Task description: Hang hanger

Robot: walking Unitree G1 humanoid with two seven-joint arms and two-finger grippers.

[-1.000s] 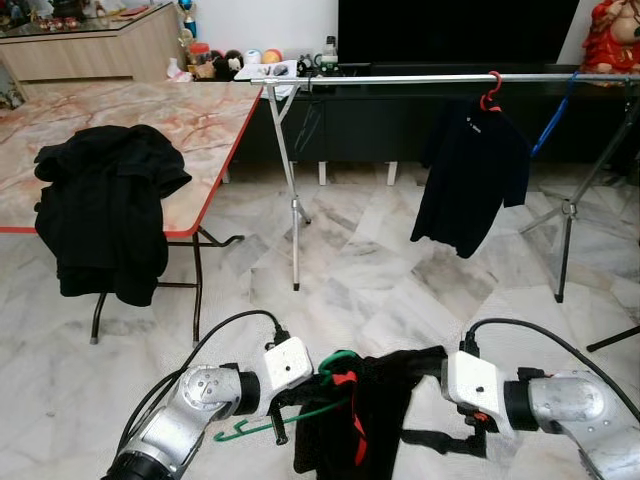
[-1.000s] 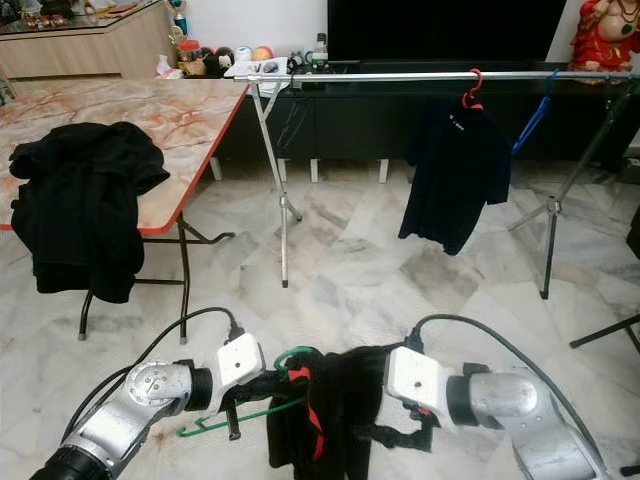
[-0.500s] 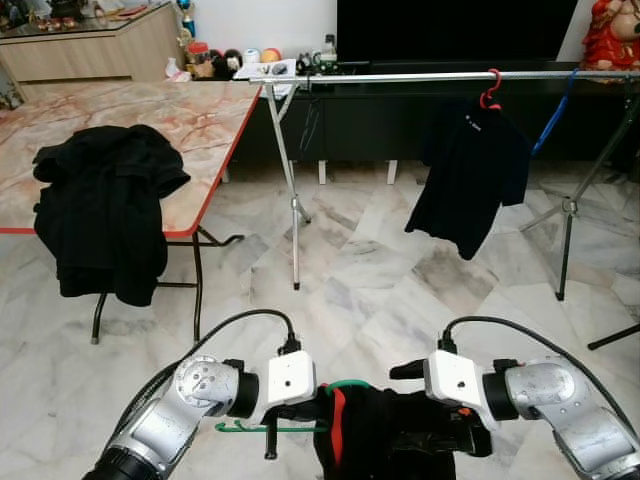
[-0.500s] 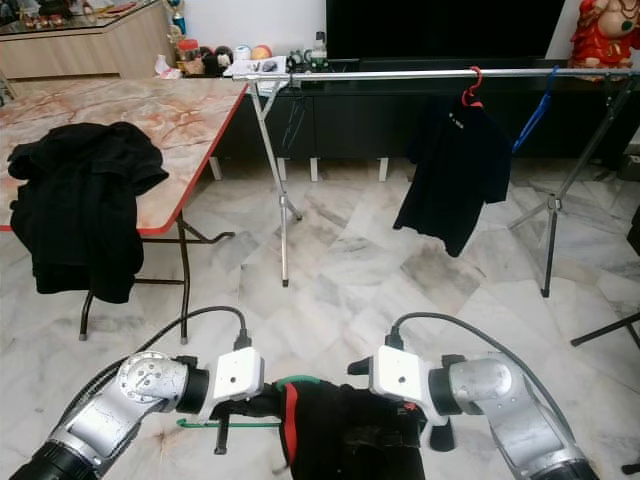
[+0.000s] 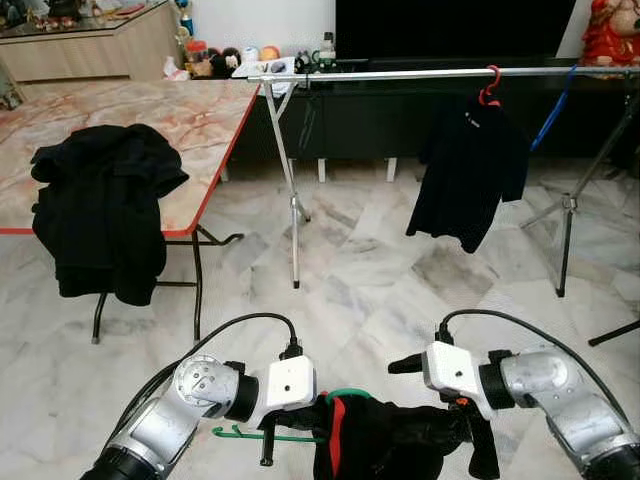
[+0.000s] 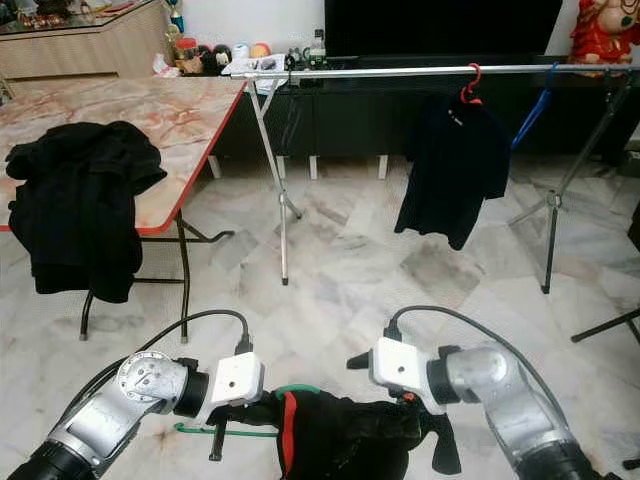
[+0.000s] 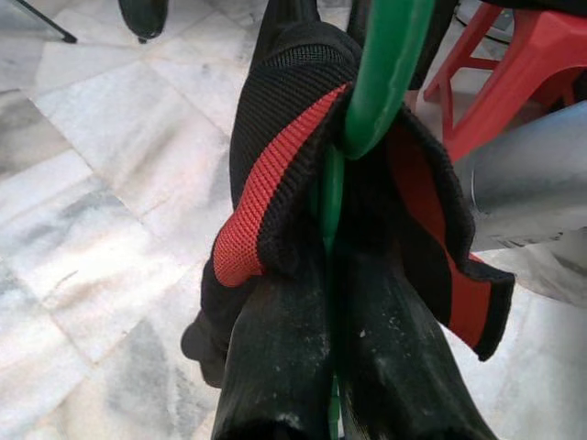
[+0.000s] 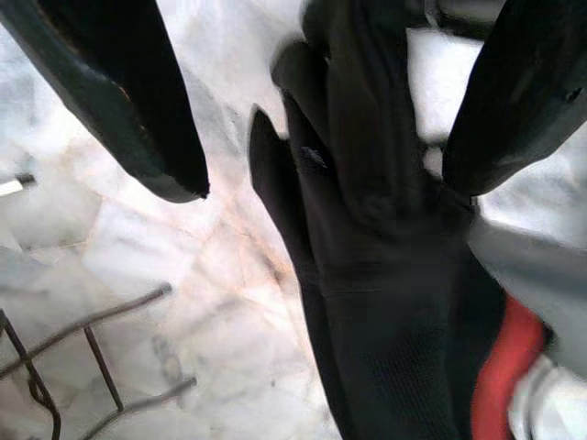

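A home living room: marble floor (image 5: 380, 290), a clothes rail (image 5: 420, 76) before the dark television (image 5: 450, 28), a marble-topped bench (image 5: 130, 130) beside the rail.

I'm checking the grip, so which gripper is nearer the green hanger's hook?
Left. The left gripper is shut on the green hanger just below its hook; the right gripper is open, farther along the black shirt.

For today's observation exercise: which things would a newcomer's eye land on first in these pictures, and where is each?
Nearest the camera, the left gripper is shut on a green hanger carrying a black garment with red trim, with the right gripper open around its far side. Beyond, a black shirt hangs from a metal rail, and black clothes drape over the marble table's edge on the left.
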